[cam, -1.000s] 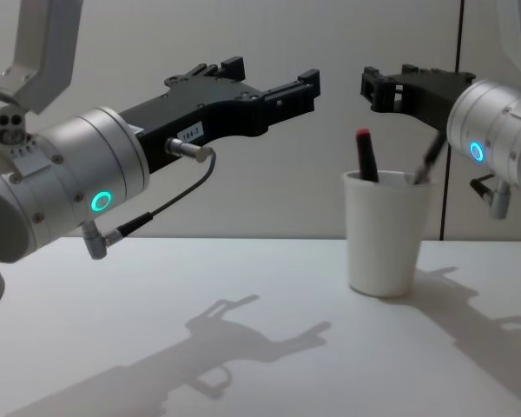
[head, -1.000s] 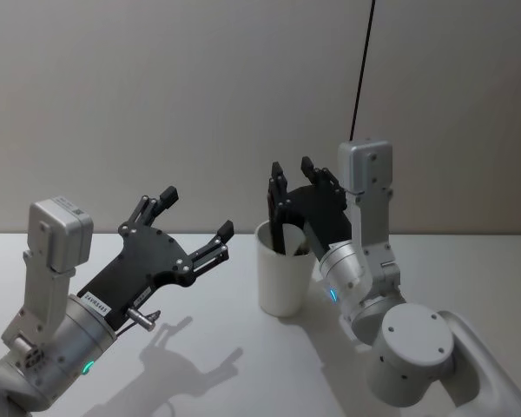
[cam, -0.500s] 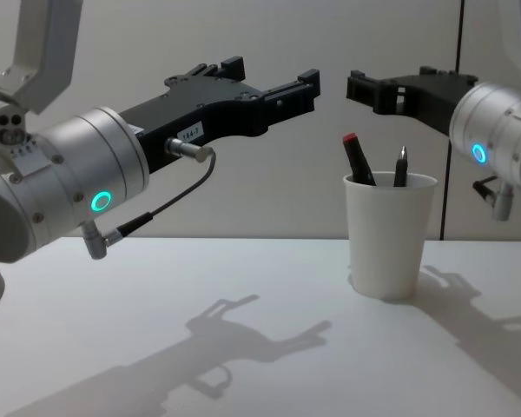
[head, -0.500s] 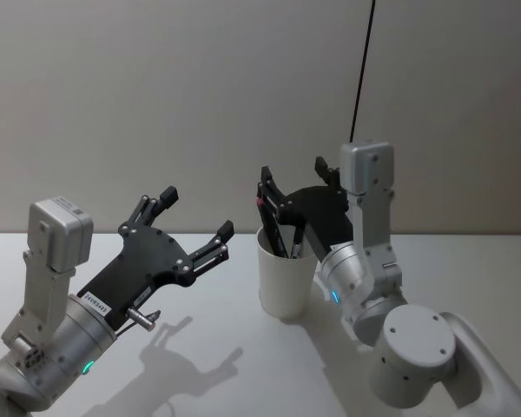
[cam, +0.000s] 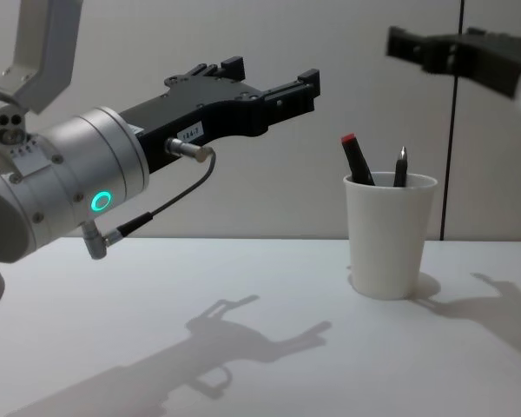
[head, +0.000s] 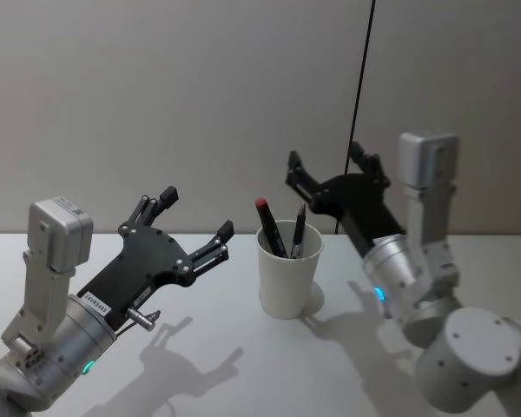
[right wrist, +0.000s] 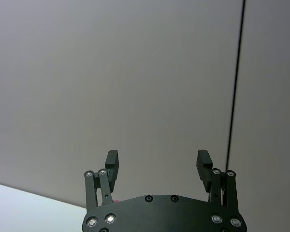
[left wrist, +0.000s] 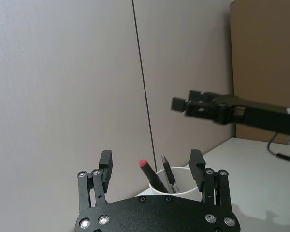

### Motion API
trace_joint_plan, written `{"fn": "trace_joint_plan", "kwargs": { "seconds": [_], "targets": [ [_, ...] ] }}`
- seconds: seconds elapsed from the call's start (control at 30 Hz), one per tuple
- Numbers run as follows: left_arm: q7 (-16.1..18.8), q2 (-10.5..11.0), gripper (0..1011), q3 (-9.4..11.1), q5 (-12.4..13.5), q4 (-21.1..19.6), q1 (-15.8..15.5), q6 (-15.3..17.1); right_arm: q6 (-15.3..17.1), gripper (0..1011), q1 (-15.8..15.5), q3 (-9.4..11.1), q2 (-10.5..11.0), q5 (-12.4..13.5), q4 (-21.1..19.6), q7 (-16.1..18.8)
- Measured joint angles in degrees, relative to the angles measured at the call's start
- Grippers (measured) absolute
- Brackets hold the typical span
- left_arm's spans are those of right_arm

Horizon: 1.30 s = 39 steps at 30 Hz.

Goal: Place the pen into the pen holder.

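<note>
Head view: a white paper cup [head: 288,271] stands on the table [head: 200,365], holding my pen [head: 298,233] and a red-capped marker [head: 270,225]. My right gripper [head: 326,172], released and empty, hangs above and right of the cup. Chest view: my left gripper [cam: 269,82], fingers spread, hovers left of the cup.
</note>
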Motion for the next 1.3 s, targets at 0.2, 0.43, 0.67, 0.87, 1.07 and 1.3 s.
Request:
{"fn": "trace_joint_plan", "kwargs": {
  "seconds": [0.2,0.43,0.67,0.87,1.07,1.3],
  "targets": [
    [0.0,0.0,1003,0.0,0.0,0.0,0.0,0.0,0.19,1001,-2.23,2.76,2.69,1.09,-3.77,1.58],
    [0.0,0.0,1003,0.01,0.0,0.0,0.0,0.0,0.39,1001,-4.0,4.88,4.76,1.75,-6.69,2.71],
    [0.58,0.19,1004,0.14,0.09,-0.07,0.1,0.23,0.41,1001,-4.83,4.84,4.93,1.82,-6.87,2.79],
    [3.43,1.36,1003,0.93,0.83,-0.91,0.74,1.67,0.4,1001,-7.36,4.72,5.61,2.04,-7.56,3.03],
    [7.86,3.16,1004,2.13,1.98,-2.13,1.74,3.91,0.37,1001,-11.48,4.52,6.68,2.38,-8.58,3.46],
    [13.07,5.24,1003,3.54,3.38,-3.61,2.89,6.53,0.33,1001,-15.16,4.34,7.63,2.66,-9.53,3.83]
  ]
}}
